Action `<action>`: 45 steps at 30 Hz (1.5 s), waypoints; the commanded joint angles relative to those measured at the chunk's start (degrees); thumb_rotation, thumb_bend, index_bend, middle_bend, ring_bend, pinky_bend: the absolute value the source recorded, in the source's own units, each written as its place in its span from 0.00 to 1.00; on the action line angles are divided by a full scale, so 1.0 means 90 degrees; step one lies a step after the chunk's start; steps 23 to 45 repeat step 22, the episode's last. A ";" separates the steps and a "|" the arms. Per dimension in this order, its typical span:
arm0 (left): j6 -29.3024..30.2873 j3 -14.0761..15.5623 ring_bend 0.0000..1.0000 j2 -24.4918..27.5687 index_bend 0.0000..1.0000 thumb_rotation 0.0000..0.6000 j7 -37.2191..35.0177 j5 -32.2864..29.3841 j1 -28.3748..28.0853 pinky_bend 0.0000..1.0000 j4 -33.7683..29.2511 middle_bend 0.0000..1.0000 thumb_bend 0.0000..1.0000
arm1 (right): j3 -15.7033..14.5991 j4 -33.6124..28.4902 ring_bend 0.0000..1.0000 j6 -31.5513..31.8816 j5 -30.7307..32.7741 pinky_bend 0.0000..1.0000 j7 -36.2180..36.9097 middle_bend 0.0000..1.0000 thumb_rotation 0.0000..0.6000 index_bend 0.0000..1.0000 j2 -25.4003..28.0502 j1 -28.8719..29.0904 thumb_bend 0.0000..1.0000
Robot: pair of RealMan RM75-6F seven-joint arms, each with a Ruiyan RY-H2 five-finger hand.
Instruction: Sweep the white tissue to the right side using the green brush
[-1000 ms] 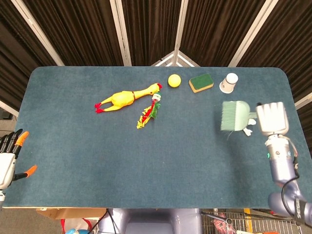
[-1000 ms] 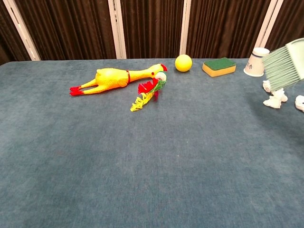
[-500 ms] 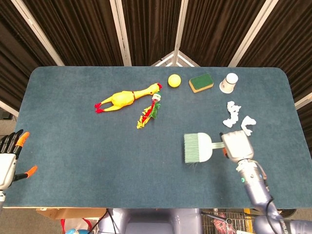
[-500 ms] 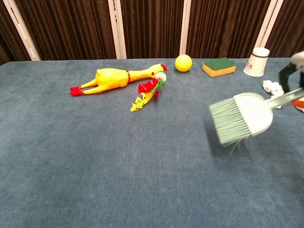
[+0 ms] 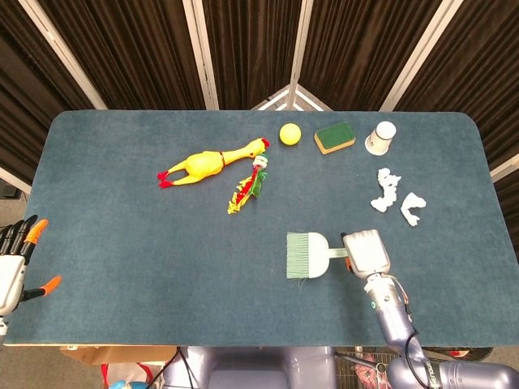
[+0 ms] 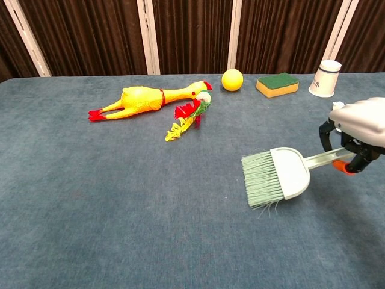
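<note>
**A:** Where do you stand with the sweep?

**B:** Your right hand (image 5: 366, 253) has its fingers wrapped round the handle of the green brush (image 5: 306, 255), which sits near the front middle of the surface (image 5: 122, 243), bristles pointing left. In the chest view the bristles look to be touching or just above the surface; you can't tell which.

**A:** And the white tissue (image 5: 396, 197)?

**B:** Crumpled in a few pieces on the right side, just in front of the paper cup (image 5: 380, 137) and well apart from the brush. By how it lies, the sweeping looks mostly done; what's left, at most, is a final nudge rightward or setting the brush down.

**A:** The other hand?

**B:** Your left hand (image 5: 15, 263) hangs at the near left edge, fingers spread, holding nothing. The rubber chicken (image 5: 212, 161), yellow ball (image 5: 290, 134) and sponge (image 5: 334, 137) sit along the far side.
</note>
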 commanded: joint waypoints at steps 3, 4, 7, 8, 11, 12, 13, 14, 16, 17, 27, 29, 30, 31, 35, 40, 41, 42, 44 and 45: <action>-0.0009 0.0010 0.00 -0.0003 0.00 1.00 0.0031 0.0019 -0.0008 0.00 -0.0006 0.00 0.01 | -0.0201 -0.0001 0.33 0.0363 -0.0054 0.42 -0.0404 0.34 1.00 0.05 0.0056 -0.0141 0.37; -0.0008 0.0013 0.00 -0.0006 0.00 1.00 0.0042 0.0021 -0.0007 0.00 -0.0008 0.00 0.01 | -0.0237 -0.0047 0.27 0.0431 -0.0064 0.33 -0.0480 0.29 1.00 0.03 0.0097 -0.0174 0.36; -0.0009 0.0015 0.00 -0.0008 0.00 1.00 0.0064 0.0013 -0.0003 0.00 -0.0015 0.00 0.01 | -0.0324 -0.0123 0.13 0.0567 -0.0103 0.17 -0.0594 0.16 1.00 0.00 0.0223 -0.0258 0.35; -0.0007 0.0013 0.00 -0.0010 0.00 1.00 0.0076 0.0005 0.0000 0.00 -0.0020 0.00 0.01 | -0.0383 -0.0159 0.10 0.0636 -0.0129 0.15 -0.0633 0.13 1.00 0.00 0.0319 -0.0314 0.35; -0.0006 0.0014 0.00 -0.0012 0.00 1.00 0.0097 -0.0005 0.0005 0.00 -0.0032 0.00 0.01 | -0.0493 -0.0259 0.06 0.0743 -0.0203 0.11 -0.0643 0.10 1.00 0.00 0.0547 -0.0436 0.35; -0.0002 0.0013 0.00 -0.0012 0.00 1.00 0.0105 -0.0006 0.0006 0.00 -0.0033 0.00 0.01 | -0.0524 -0.0294 0.05 0.0791 -0.0218 0.09 -0.0612 0.10 1.00 0.00 0.0637 -0.0491 0.35; 0.0003 0.0014 0.00 -0.0013 0.00 1.00 0.0109 -0.0004 0.0008 0.00 -0.0036 0.00 0.01 | -0.0562 -0.0333 0.04 0.0836 -0.0261 0.08 -0.0553 0.09 1.00 0.00 0.0737 -0.0552 0.35; 0.0009 0.0013 0.00 -0.0013 0.00 1.00 0.0115 -0.0002 0.0010 0.00 -0.0035 0.00 0.01 | -0.0603 -0.0363 0.03 0.0886 -0.0330 0.08 -0.0478 0.07 1.00 0.00 0.0839 -0.0614 0.35; 0.0020 0.0012 0.00 -0.0014 0.00 1.00 0.0132 -0.0004 0.0015 0.00 -0.0032 0.00 0.01 | -0.0710 -0.0400 0.01 0.1019 -0.0545 0.06 -0.0261 0.05 1.00 0.00 0.1064 -0.0770 0.35; 0.0025 0.0011 0.00 -0.0016 0.00 1.00 0.0144 -0.0006 0.0018 0.00 -0.0029 0.00 0.01 | -0.0773 -0.0397 0.00 0.1109 -0.0716 0.06 -0.0104 0.04 1.00 0.00 0.1173 -0.0863 0.35; 0.0107 -0.0004 0.00 -0.0057 0.00 1.00 0.0277 0.0019 0.0036 0.00 0.0042 0.00 0.01 | -0.1164 0.0107 0.00 0.1913 -0.2197 0.04 0.1517 0.00 1.00 0.00 0.1640 -0.1599 0.35; 0.0107 -0.0004 0.00 -0.0057 0.00 1.00 0.0277 0.0019 0.0036 0.00 0.0042 0.00 0.01 | -0.1164 0.0107 0.00 0.1913 -0.2197 0.04 0.1517 0.00 1.00 0.00 0.1640 -0.1599 0.35; 0.0107 -0.0004 0.00 -0.0057 0.00 1.00 0.0277 0.0019 0.0036 0.00 0.0042 0.00 0.01 | -0.1164 0.0107 0.00 0.1913 -0.2197 0.04 0.1517 0.00 1.00 0.00 0.1640 -0.1599 0.35; 0.0107 -0.0004 0.00 -0.0057 0.00 1.00 0.0277 0.0019 0.0036 0.00 0.0042 0.00 0.01 | -0.1164 0.0107 0.00 0.1913 -0.2197 0.04 0.1517 0.00 1.00 0.00 0.1640 -0.1599 0.35; 0.0107 -0.0004 0.00 -0.0057 0.00 1.00 0.0277 0.0019 0.0036 0.00 0.0042 0.00 0.01 | -0.1164 0.0107 0.00 0.1913 -0.2197 0.04 0.1517 0.00 1.00 0.00 0.1640 -0.1599 0.35; 0.0107 -0.0004 0.00 -0.0057 0.00 1.00 0.0277 0.0019 0.0036 0.00 0.0042 0.00 0.01 | -0.1164 0.0107 0.00 0.1913 -0.2197 0.04 0.1517 0.00 1.00 0.00 0.1640 -0.1599 0.35; 0.0107 -0.0004 0.00 -0.0057 0.00 1.00 0.0277 0.0019 0.0036 0.00 0.0042 0.00 0.01 | -0.1164 0.0107 0.00 0.1913 -0.2197 0.04 0.1517 0.00 1.00 0.00 0.1640 -0.1599 0.35; 0.0107 -0.0004 0.00 -0.0057 0.00 1.00 0.0277 0.0019 0.0036 0.00 0.0042 0.00 0.01 | -0.1164 0.0107 0.00 0.1913 -0.2197 0.04 0.1517 0.00 1.00 0.00 0.1640 -0.1599 0.35; 0.0107 -0.0004 0.00 -0.0057 0.00 1.00 0.0277 0.0019 0.0036 0.00 0.0042 0.00 0.01 | -0.1164 0.0107 0.00 0.1913 -0.2197 0.04 0.1517 0.00 1.00 0.00 0.1640 -0.1599 0.35; 0.0107 -0.0004 0.00 -0.0057 0.00 1.00 0.0277 0.0019 0.0036 0.00 0.0042 0.00 0.01 | -0.1164 0.0107 0.00 0.1913 -0.2197 0.04 0.1517 0.00 1.00 0.00 0.1640 -0.1599 0.35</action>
